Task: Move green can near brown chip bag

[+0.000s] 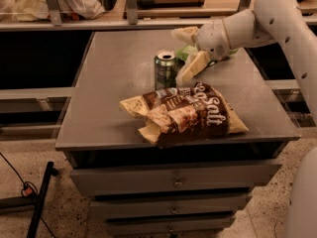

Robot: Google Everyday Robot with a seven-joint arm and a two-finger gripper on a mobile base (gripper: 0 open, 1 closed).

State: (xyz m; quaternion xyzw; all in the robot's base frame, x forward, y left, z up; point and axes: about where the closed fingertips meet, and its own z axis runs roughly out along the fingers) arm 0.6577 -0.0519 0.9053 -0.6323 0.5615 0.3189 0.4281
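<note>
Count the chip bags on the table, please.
2. The brown chip bag lies at the front; a green chip bag lies at the back, partly hidden behind the open hand.

The green can (165, 69) stands upright near the middle of the worktop (114, 83), silver top up. Just in front of it, toward the front edge, the brown chip bag (190, 115) lies flat and crumpled, white "Salt" lettering showing. The gripper (187, 52) hovers just right of the can, jaws apart.

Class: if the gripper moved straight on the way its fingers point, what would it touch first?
Most likely the green can. The gripper, open and just right of the can, points left towards it. Depth is unclear, so it could instead pass just behind the can.
</note>
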